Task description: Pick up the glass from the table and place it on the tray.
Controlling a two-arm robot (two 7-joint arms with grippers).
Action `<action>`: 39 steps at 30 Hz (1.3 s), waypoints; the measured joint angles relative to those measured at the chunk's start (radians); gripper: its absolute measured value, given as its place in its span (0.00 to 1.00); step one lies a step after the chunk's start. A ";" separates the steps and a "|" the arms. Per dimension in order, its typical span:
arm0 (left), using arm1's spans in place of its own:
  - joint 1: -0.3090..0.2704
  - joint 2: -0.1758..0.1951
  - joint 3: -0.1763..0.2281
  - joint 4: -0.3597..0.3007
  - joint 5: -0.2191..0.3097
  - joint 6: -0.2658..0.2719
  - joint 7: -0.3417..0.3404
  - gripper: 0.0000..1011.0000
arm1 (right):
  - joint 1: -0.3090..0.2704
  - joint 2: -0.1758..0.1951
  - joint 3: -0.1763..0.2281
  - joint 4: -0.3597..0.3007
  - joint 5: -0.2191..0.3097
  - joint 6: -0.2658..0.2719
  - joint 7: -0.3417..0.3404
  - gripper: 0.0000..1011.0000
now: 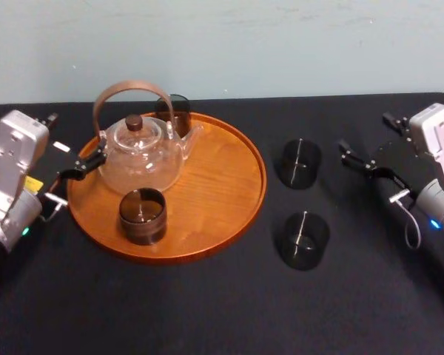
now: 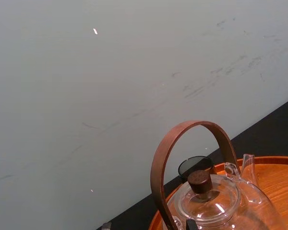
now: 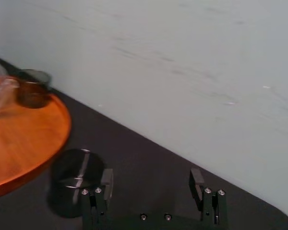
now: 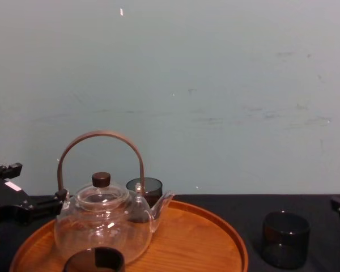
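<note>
Two dark glasses are sitting on the black surface (image 1: 207,310), to the right of the tray (image 1: 229,214) and well clear of its rim. The far glass (image 1: 300,163) is standing upright, with the near glass (image 1: 303,240) just in front of it, closer to the robot. Neither one is being touched. The far glass is lying closest to the right hand (image 3: 151,175), so I am judging it the likelier one to be picked up.

That right hand is hovering low over the surface, beside the far glass on the side away from the tray. Its fingers are spread wide with nothing between them. In the right wrist view the glass is sitting just outside one fingertip and not inside the gap. The hand is therefore going to need a sideways shift toward the tray before it can close around the glass.

The tray is already carrying a glass teapot (image 1: 142,151) with a bent brown handle on its left half. One dark glass is standing in front of it (image 1: 142,216) and another behind it by the spout (image 1: 175,109). The right half of the tray is showing bare wood, which is probably being kept free as the landing spot.

The left hand (image 1: 78,148) is waiting at the tray's left edge, close to the teapot. It is empty, and its fingers appear to be parted. It is staying out of the path between the glasses and the tray.
</note>
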 joint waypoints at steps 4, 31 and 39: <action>0.000 0.000 0.000 0.000 0.000 0.000 0.000 1.00 | 0.000 0.018 0.013 -0.012 0.026 0.002 0.071 1.00; 0.000 0.000 0.000 0.000 0.000 0.000 0.000 1.00 | -0.149 0.114 0.115 -0.198 0.034 0.112 0.148 1.00; 0.000 0.000 0.000 0.000 0.000 0.000 0.000 1.00 | -0.199 0.116 0.124 -0.245 0.018 0.121 0.159 1.00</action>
